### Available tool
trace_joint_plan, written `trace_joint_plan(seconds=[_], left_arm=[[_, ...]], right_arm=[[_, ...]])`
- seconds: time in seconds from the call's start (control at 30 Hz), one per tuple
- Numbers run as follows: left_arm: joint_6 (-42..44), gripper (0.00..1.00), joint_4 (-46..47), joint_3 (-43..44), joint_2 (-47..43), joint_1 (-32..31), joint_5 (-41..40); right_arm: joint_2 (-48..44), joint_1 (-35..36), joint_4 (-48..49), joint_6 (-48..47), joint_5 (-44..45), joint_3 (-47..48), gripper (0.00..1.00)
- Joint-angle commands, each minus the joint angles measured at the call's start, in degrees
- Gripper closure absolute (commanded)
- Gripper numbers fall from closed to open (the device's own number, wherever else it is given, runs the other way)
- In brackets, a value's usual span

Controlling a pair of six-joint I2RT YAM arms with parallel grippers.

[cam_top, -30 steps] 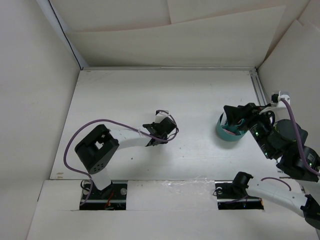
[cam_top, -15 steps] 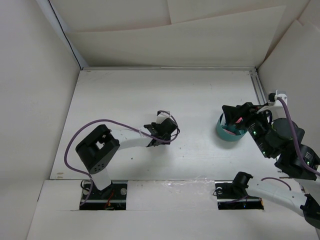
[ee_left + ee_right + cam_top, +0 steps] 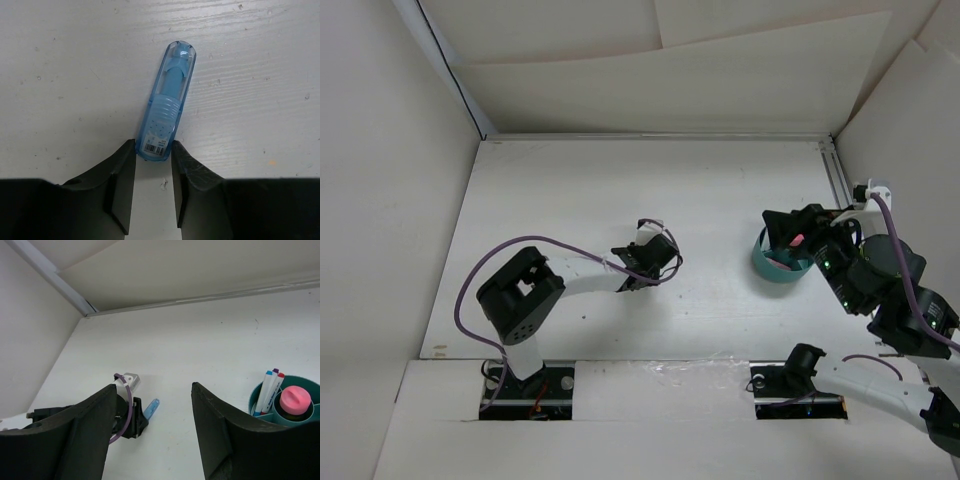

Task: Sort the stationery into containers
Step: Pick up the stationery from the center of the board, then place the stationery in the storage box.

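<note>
Soft, even overhead light fills the white enclosure, leaving the desk (image 3: 720, 200) bright and free of glare. The left arm (image 3: 582, 276) casts only a faint, diffuse shadow. Up close, the translucent blue marker (image 3: 167, 102) and the desk's grain are crisp, while the left hand (image 3: 153, 155) sinks into underexposed black. The right hand (image 3: 153, 388) looms dark and slightly soft in the foreground.

Blue marker (image 3: 167, 102) lying flat; teal cup (image 3: 253, 399) w/ pens (image 3: 270, 390), pink-capped glue stick (image 3: 295, 400).
</note>
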Motion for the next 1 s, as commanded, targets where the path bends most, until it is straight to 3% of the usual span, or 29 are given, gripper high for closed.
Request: trace_joint_plan(seconds=[0.0, 0.07, 0.2, 0.47, 0.57, 0.7, 0.97], left_arm=[[0.1, 0.91, -0.6, 0.4, 0.0, -0.2, 0.5], [0.1, 0.98, -0.6, -0.1, -1.2, -0.2, 1.1], [0.6, 1.0, -0.6, 0.4, -4.7, -0.2, 6.9], [2.3, 1.0, -0.6, 6.1, -13.3, -0.2, 24.1], [2.3, 0.94, 1.1, 10.3, -14.0, -0.7, 31.4], [4.3, 0.91, -2.4, 22.8, -8.3, -4.0, 34.5], [9.6, 0.91, -20.6, 53.5, 14.8, -5.8, 43.0]], right_arm=[[0.2, -0.3, 2.8, -0.8, -0.4, 1.1, 0.34], [0.2, -0.3, 2.8, -0.8, -0.4, 1.1, 0.34], [0.2, -0.3, 2.8, -0.8, -0.4, 0.6, 0.34], [-1.0, -0.3, -0.2, -0.2, 5.0, -0.6, 0.34], [-2.9, -0.3, -2.7, 2.3, 8.8, -1.7, 0.34], [-5.3, -0.3, -4.6, 4.3, 11.2, -1.6, 0.34], [-3.8, -0.3, -9.4, 5.4, 12.3, 3.2, 0.34]])
